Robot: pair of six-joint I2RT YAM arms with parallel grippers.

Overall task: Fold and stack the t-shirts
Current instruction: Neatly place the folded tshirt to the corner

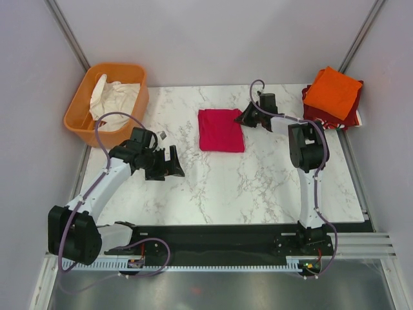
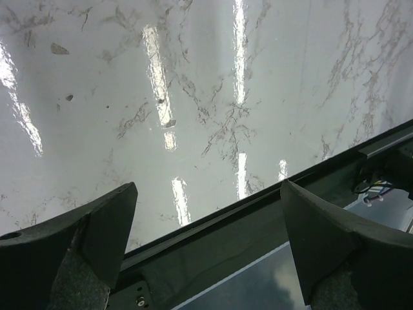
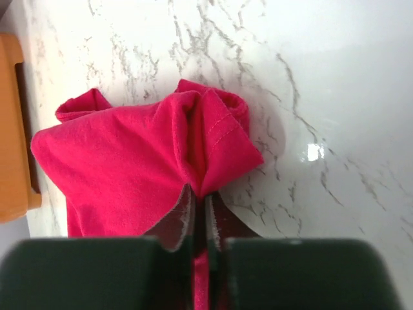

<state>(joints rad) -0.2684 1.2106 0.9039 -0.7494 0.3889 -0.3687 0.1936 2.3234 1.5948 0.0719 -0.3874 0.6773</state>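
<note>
pink t-shirt (image 1: 221, 130) (folded), pinched by right gripper (image 3: 198, 199)

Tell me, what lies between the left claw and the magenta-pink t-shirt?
Nothing. In the top view, only bare marble table separates the left claw from the magenta-pink t-shirt.

Top view: dark red shirt (image 1: 338, 121) mostly buried under orange shirt (image 1: 332, 92); only its edges show. White cloth (image 1: 116, 97) in basket (image 1: 77, 110) is bunched; kind cannot be told.

Right wrist view: right gripper (image 3: 200, 194) tips lost in a fold of pink shirt (image 3: 122, 168). Shirt's near part hidden behind gripper body. Basket cut by left edge.

Left wrist view: left gripper (image 2: 210, 194), both fingers (image 2: 97, 239) cut off at bottom edge. Specks (image 2: 59, 48) on table (image 2: 290, 97) too small to name.
</note>
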